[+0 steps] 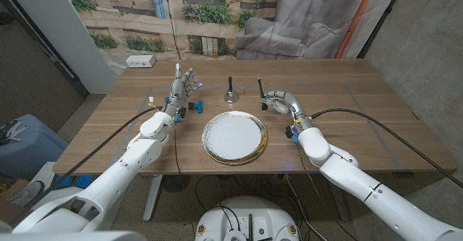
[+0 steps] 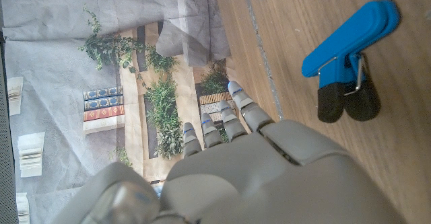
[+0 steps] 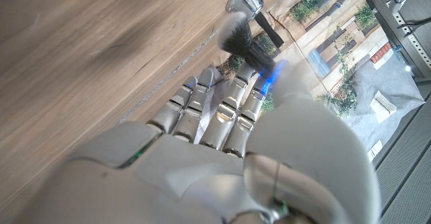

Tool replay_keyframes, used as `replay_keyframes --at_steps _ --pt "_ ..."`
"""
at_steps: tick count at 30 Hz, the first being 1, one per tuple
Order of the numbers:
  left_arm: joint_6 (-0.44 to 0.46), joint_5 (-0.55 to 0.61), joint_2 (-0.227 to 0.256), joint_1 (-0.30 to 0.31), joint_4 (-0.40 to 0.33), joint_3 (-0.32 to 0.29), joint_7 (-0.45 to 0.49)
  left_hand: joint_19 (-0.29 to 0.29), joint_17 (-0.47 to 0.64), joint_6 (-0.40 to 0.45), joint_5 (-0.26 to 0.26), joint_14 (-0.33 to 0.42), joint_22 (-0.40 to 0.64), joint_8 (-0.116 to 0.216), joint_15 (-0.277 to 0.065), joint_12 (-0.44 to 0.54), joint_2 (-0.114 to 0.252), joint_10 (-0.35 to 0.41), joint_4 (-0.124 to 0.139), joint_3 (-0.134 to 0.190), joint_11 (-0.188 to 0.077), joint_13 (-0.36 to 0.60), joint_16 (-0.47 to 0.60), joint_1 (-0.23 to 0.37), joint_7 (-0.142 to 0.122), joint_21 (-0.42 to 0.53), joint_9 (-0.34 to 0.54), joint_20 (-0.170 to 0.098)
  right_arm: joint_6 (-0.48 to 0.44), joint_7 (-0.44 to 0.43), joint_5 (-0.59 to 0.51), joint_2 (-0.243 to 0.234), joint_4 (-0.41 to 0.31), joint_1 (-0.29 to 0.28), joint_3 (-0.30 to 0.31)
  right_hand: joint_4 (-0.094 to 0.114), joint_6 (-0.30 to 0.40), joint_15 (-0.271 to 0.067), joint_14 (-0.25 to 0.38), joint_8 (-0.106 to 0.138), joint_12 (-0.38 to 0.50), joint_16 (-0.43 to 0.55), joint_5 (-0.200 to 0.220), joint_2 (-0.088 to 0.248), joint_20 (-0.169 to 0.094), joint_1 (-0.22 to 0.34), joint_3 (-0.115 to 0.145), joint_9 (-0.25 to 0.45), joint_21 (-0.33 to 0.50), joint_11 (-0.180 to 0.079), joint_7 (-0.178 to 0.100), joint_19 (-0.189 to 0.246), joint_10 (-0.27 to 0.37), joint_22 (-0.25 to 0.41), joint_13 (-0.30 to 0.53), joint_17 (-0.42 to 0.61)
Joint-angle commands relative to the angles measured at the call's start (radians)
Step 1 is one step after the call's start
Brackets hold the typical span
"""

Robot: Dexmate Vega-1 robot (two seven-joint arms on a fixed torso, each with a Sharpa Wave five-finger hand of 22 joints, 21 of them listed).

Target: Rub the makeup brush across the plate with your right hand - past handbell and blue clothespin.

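The right hand [image 1: 278, 100] pinches the slim black-handled makeup brush [image 1: 261, 89] between its curled fingers [image 3: 202, 106]. The handle rises above the knuckles in the head view, and the dark soft bristle tuft fans out just beyond the fingertips in the right wrist view. The brush is off the table, well short of the round white plate with the gold rim [image 1: 233, 137], which lies on the palm side of the hand.

To do this step well, I judge the hand should bring the tuft down over the plate's near rim, then sweep across the smooth glazed centre with light pressure so the bristles bend and the stiff handle does not scrape. The small metal handbell with the black upright handle [image 1: 230, 93] stands beside the fingers and could be tipped by a careless swing.

The left hand [image 1: 182, 87] stands upright, fingers extended and apart, holding nothing. The blue plastic clothespin with black grips [image 2: 350, 56] lies just beside it on matte wood grain.
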Motion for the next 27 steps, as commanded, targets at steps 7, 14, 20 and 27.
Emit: replay_keyframes --at_steps 7,14,20,27 --pt "0.000 0.000 0.000 0.001 -0.001 0.000 0.000 0.007 0.002 -0.001 0.003 0.006 0.005 0.003 -0.014 0.008 0.015 0.000 0.007 -0.002 -0.011 0.003 0.003 -0.001 -0.010 0.004 0.002 0.000 -0.011 -0.013 0.005 0.052 0.001 0.000 -0.047 -0.005 -0.010 -0.152 -0.018 -0.015 -0.002 -0.001 0.008 0.007 -0.013 0.038 0.000 0.003 -0.006 0.000 0.000 -0.012 -0.013 0.003 0.004 0.005" --pt "0.000 0.000 0.000 0.001 0.000 0.000 0.000 0.007 0.002 -0.001 0.003 0.006 0.005 0.003 -0.013 0.007 0.015 -0.001 0.007 -0.002 -0.010 0.003 0.003 -0.001 -0.010 0.004 0.002 0.000 -0.013 -0.018 0.005 0.060 0.004 -0.003 -0.058 -0.005 -0.012 -0.150 -0.023 -0.020 -0.003 0.000 0.007 0.005 -0.012 0.048 -0.002 0.004 -0.005 0.000 0.000 -0.014 -0.018 0.003 0.004 0.007" --pt "0.000 0.000 0.000 0.000 0.000 0.000 0.000 0.006 0.002 -0.001 0.003 0.006 0.005 0.003 -0.013 0.007 0.015 -0.001 0.007 -0.002 -0.009 0.003 0.003 -0.001 -0.010 0.004 0.002 0.001 -0.018 -0.016 0.008 0.056 -0.001 -0.014 -0.064 -0.004 -0.014 -0.148 -0.030 -0.024 -0.004 -0.002 0.006 0.001 -0.013 0.053 -0.006 0.004 -0.006 0.000 0.000 -0.017 -0.024 0.003 0.004 0.007" --pt "0.000 0.000 0.000 0.000 0.000 0.000 0.000 0.007 0.002 -0.001 0.003 0.006 0.005 0.004 -0.013 0.007 0.015 -0.001 0.007 -0.002 -0.012 0.003 0.003 -0.001 -0.010 0.004 0.002 0.001 -0.008 -0.020 0.016 0.066 0.003 -0.025 -0.072 0.002 -0.020 -0.144 -0.054 -0.037 -0.004 -0.008 0.004 0.000 -0.016 0.060 -0.016 0.005 -0.010 0.000 0.000 -0.041 -0.031 0.002 0.004 0.007"
